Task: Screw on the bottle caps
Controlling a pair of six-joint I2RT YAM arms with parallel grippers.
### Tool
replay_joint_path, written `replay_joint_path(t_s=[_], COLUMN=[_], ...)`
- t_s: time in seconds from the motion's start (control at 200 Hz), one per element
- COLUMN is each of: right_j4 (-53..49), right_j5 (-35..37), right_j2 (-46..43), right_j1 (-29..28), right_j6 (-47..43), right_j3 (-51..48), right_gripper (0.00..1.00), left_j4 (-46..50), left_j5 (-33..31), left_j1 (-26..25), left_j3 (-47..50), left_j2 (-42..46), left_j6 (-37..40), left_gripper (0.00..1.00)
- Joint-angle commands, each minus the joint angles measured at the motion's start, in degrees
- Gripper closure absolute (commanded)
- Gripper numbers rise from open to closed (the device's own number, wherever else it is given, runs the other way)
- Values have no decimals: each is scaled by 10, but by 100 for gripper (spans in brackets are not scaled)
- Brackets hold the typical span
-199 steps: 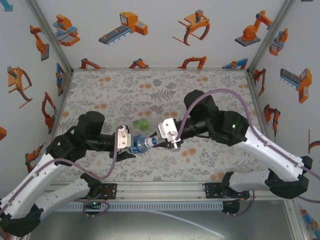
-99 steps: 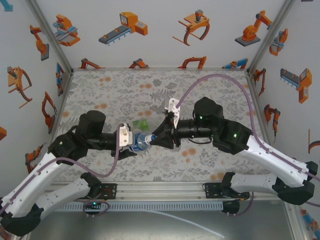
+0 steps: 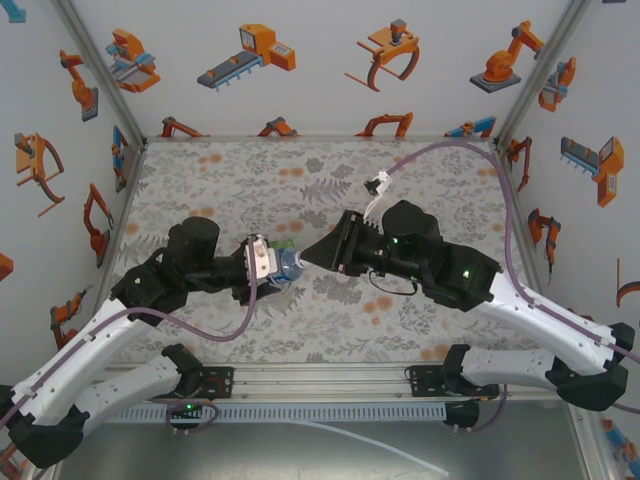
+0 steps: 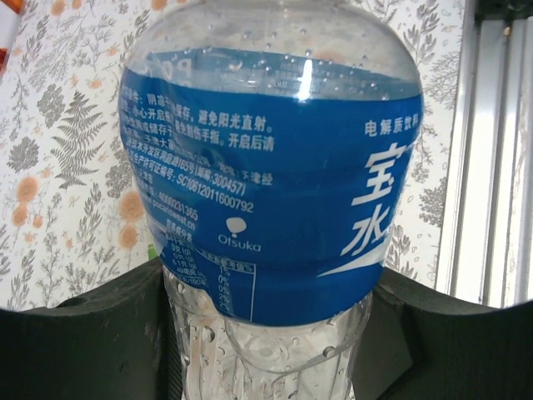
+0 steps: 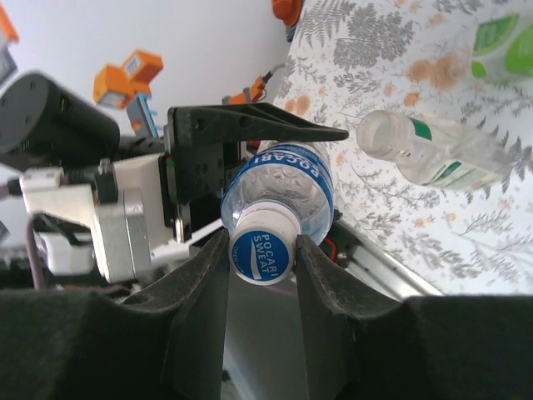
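The blue-label bottle (image 4: 266, 183) is held off the table between both arms, and my left gripper (image 4: 266, 333) is shut on its clear lower body. The bottle (image 3: 291, 266) points toward the right arm. Its white cap with a blue printed top (image 5: 261, 253) sits on the neck, and my right gripper (image 5: 262, 250) is shut on that cap, one finger (image 5: 205, 283) pressing each side. My left gripper (image 3: 272, 268) and right gripper (image 3: 309, 258) meet at mid-table. The green-and-white-label bottle (image 5: 441, 154) lies on its side with an open, uncapped mouth. The green-tinted bottle (image 5: 502, 40) lies beyond it.
The floral table (image 3: 320, 180) is walled on three sides by white panels with orange robot pictures. An aluminium rail (image 4: 491, 167) runs along the near edge. Something green (image 3: 283, 246) lies on the table just behind the held bottle.
The right wrist has turned about its axis while gripping the cap. Both grippers and the bottle have shifted slightly away from the near edge.
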State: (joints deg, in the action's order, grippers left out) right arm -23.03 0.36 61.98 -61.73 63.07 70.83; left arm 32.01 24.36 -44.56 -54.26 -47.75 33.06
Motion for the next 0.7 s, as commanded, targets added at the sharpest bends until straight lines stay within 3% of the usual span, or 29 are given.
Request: replay_joint_path(t_s=[0.0, 0.135, 0.225, 0.386, 0.476, 0.696], right_j4=[-57, -42, -23, -23, -20, -17], right_j5=[23, 22, 25, 28, 23, -42], right_j2=[34, 43, 42, 30, 12, -13], right_j1=[-8, -8, -8, -8, -8, -7], right_j6=[103, 88, 42, -136, -239, -489], right_j3=[-13, -9, -4, 52, 74, 99], right_gripper=[97, 82, 58, 33, 27, 28], left_j4=[-133, -131, -128, -111, -94, -60], left_j5=[37, 39, 48, 53, 65, 98], left_j1=[-14, -15, -17, -17, -17, -17], left_j3=[-15, -14, -6, 5, 5, -2], left_j2=[-1, -5, -2, 5, 7, 10], left_j6=[3, 6, 6, 6, 5, -1], left_gripper=[100, 100, 100, 100, 100, 100])
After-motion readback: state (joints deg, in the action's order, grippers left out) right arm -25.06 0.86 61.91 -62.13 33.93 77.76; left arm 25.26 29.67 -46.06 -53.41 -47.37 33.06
